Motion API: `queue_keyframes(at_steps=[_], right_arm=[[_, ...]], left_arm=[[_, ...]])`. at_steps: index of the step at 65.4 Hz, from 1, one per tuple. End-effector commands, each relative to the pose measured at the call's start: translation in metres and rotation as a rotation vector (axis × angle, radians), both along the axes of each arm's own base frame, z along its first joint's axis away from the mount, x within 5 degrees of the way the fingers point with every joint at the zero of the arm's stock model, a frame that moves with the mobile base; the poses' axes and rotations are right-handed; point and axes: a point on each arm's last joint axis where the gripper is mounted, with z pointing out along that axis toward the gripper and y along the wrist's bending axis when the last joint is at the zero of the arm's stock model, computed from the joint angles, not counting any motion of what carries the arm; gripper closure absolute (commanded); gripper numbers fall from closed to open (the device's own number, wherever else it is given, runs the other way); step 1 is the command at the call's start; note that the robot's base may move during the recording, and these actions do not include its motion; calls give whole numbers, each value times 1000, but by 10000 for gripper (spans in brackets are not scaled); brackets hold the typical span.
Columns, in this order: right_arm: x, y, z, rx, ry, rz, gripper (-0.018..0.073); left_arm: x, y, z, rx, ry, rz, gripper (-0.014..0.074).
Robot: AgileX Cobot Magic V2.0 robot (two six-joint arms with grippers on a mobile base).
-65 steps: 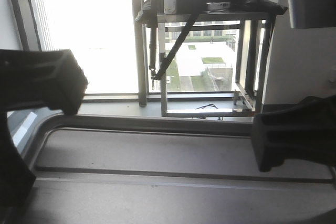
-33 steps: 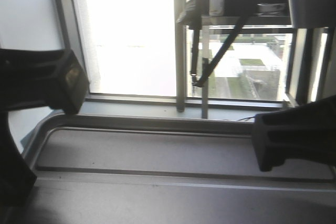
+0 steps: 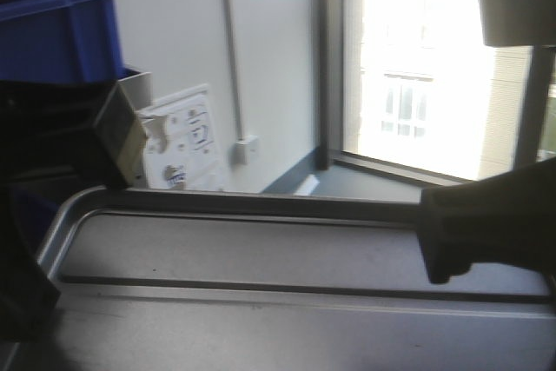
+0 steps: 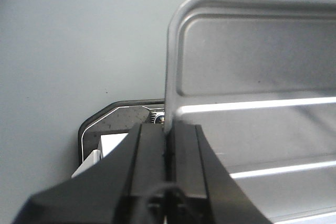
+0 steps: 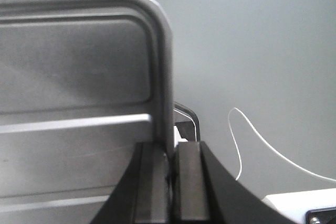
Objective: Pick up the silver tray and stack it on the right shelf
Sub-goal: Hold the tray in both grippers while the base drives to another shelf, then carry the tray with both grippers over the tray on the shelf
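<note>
**A:** What does the silver tray (image 3: pixel 261 254) look like?

**B:** It is shiny metal and rectangular, with rounded corners, a low raised rim and two long ribs across its floor. In the wrist views the ribs catch the light as bright lines.

**A:** Where is it?

**B:** It is up in the air, carried between the two hands, and it fills the lower half of the front view. The left hand (image 4: pixel 168 142) is clenched on the tray's left rim, which is pinched between its black fingers. The right hand (image 5: pixel 172 153) grasps the right rim the same way.

**A:** What lies under it?

**B:** A plain grey floor (image 4: pixel 79 51), well below. A thin white cable (image 5: pixel 257 145) curls over it on the right side, and a dark base with a rounded corner (image 4: pixel 105 116) shows beneath the left hand.

**A:** And the room?

**B:** There are stacked blue bins (image 3: pixel 56 32) at the upper left. Beside them is a pale wall (image 3: pixel 269 49) with a thin pipe (image 3: pixel 228 41) running down it and a white printed sheet (image 3: pixel 187 141) low against it. A bright window (image 3: pixel 417 84) is on the right.

**A:** What differs from half a second ago?

**B:** Then the front view faced the window straight on, with a metal rack and a bottle at the upper right. Now the bins and wall fill the left and the window sits to the right. The tray and both hands keep their places in the frame.
</note>
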Motion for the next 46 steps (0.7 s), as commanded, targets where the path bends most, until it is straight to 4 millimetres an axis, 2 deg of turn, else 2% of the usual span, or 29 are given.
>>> queue_keyframes(at_steps=[1,46], right_arm=[[1,-17,10,-150,-16,-50,489],[-1,-20,10,-184,-6,-63,489]], left_arm=[[1,10,8,72,-25,23,697],[1,10,8,72,-25,23,697]])
